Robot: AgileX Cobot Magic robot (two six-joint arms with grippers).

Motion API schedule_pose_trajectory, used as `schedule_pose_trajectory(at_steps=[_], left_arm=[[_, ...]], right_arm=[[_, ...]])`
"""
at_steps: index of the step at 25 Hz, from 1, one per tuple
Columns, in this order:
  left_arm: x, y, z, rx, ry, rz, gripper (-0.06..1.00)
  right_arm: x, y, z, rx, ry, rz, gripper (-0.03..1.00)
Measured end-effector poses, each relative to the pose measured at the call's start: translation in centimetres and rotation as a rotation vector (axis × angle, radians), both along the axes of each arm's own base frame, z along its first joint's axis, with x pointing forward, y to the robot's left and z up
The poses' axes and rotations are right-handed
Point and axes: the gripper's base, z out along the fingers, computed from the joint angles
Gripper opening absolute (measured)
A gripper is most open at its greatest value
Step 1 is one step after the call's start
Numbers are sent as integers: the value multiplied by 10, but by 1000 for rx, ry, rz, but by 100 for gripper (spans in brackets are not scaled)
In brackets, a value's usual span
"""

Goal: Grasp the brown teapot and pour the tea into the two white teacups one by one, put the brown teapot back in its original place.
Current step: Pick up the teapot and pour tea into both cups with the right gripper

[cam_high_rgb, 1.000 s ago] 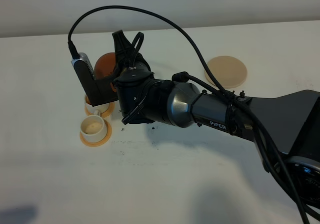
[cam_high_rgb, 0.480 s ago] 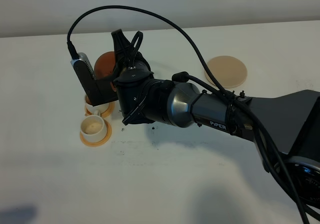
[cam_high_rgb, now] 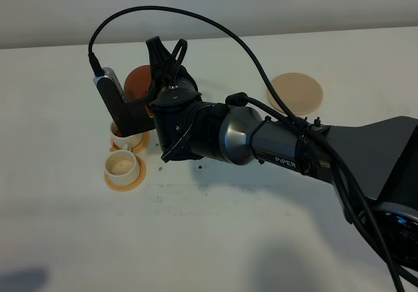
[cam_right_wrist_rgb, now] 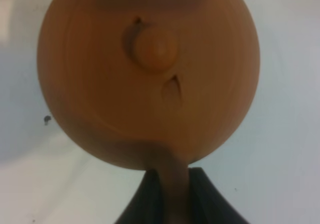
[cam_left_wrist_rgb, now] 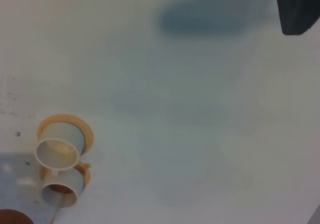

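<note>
My right gripper [cam_high_rgb: 149,95] is shut on the loop handle of the brown teapot [cam_high_rgb: 136,83] and holds it tilted above the rear white teacup [cam_high_rgb: 124,137]. The right wrist view shows the teapot [cam_right_wrist_rgb: 150,73] from above, with its handle pinched in the gripper [cam_right_wrist_rgb: 172,186]. In the left wrist view a thin stream runs from the teapot [cam_left_wrist_rgb: 11,218] into that cup [cam_left_wrist_rgb: 60,190], which holds brown tea. The front teacup [cam_high_rgb: 122,166] looks pale inside; it also shows in the left wrist view [cam_left_wrist_rgb: 57,151]. The beige coaster [cam_high_rgb: 297,93] lies bare at the back right. The left gripper shows only as a dark piece [cam_left_wrist_rgb: 299,8].
Each cup stands on an orange saucer [cam_high_rgb: 124,182]. The right arm [cam_high_rgb: 274,148] stretches across the middle of the white table [cam_high_rgb: 215,240], with a black cable [cam_high_rgb: 215,27] arching above it. Small dark specks [cam_high_rgb: 196,166] dot the table near the cups.
Almost nothing: the right gripper and teapot have shifted very slightly above the rear cup. The cups and coaster have not moved.
</note>
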Motion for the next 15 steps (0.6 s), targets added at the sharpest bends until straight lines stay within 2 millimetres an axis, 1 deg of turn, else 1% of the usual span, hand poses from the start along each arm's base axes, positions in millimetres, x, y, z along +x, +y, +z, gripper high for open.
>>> schedule_pose_trajectory(at_steps=[9, 15], left_arm=[[0, 0, 0, 0, 0, 0, 27], [0, 0, 0, 0, 0, 0, 27]], right_arm=[[0, 0, 0, -6, -5, 4, 9], [4, -5, 0, -8, -6, -9, 9]])
